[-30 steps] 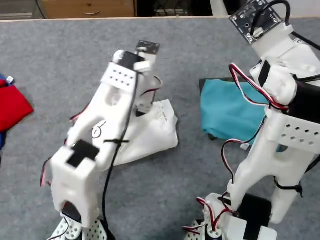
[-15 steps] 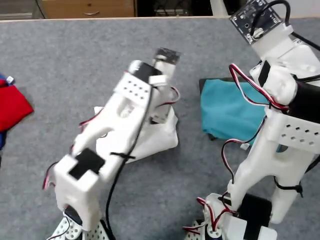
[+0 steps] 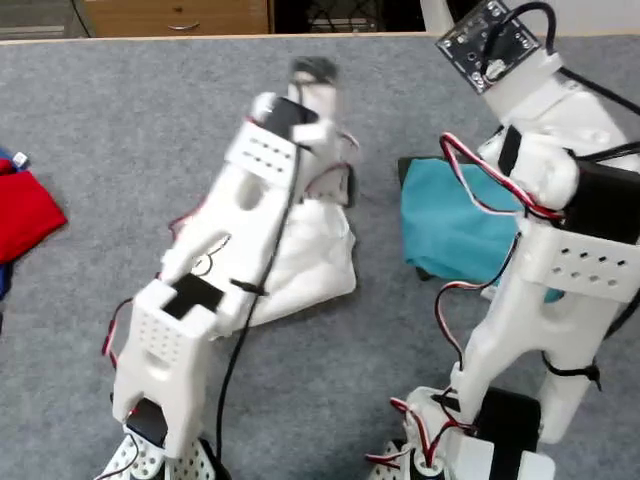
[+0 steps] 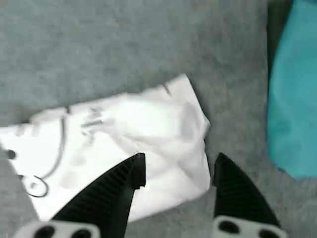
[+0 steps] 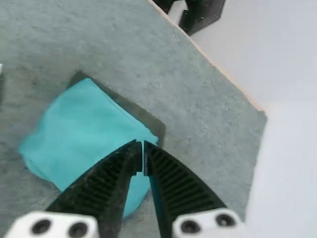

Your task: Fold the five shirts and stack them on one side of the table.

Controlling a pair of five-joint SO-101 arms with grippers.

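Now my left gripper (image 4: 179,166) wide open and holding nothing, over the edge of the white shirt (image 4: 119,134) at the middle of the grey table (image 3: 100,120), my right gripper (image 5: 143,146) pressed closed and empty, over the folded teal shirt (image 5: 79,129) just beside the white one

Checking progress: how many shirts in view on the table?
3 clear: white shirt centre, teal shirt right, red shirt at left edge. A dark edge under the teal and a blue sliver by the red may be more.
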